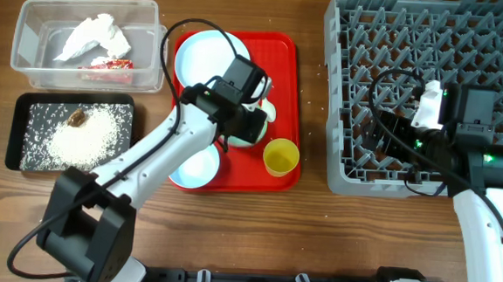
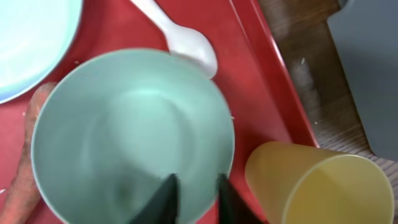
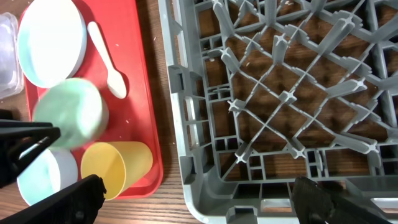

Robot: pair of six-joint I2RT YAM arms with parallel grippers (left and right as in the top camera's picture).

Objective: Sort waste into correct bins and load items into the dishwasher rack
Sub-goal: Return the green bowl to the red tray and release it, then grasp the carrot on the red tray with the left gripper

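Observation:
My left gripper hangs over the red tray. Its jaws are slightly open astride the near rim of the pale green bowl, one finger inside and one outside. An orange sausage stick lies left of that bowl. Around it are the white spoon, the yellow cup, the light blue plate and the light blue bowl. My right gripper stands wide open and empty over the near-left corner of the grey dishwasher rack.
The clear tub at the back left holds crumpled tissue and a red wrapper. In front of it the black tray holds rice and a brown lump. A strip of bare wood separates red tray and rack.

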